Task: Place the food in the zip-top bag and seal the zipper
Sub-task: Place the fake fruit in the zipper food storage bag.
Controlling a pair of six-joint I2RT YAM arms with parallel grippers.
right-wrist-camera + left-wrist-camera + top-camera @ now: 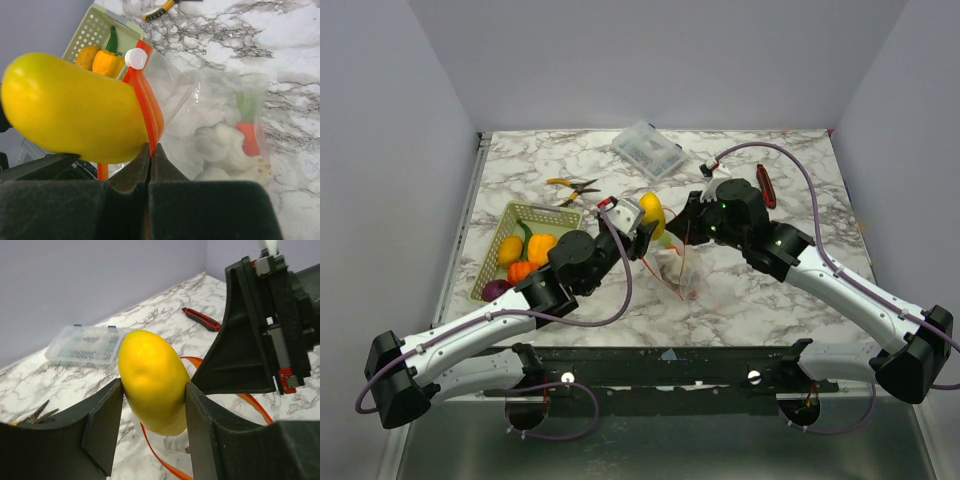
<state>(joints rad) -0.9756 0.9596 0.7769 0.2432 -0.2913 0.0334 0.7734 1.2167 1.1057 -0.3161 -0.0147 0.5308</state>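
My left gripper [645,222] is shut on the yellow lemon [152,380], one finger on each side, holding it in the air at the mouth of the zip-top bag [682,272]. My right gripper [151,147] is shut on the red-orange zipper [150,107] and holds that edge up; the lemon [70,105] touches the strip. The white slider [135,58] sits at the strip's far end. Inside the clear bag [215,100] lie white garlic [220,145] and an orange carrot [248,137]. More food [525,255] stays in the basket.
The pale green mesh basket [510,215] stands at the left. Yellow-handled pliers [572,187] lie behind it. A clear lidded box [648,149] sits at the back, and a dark-red utility knife [765,186] lies at the back right.
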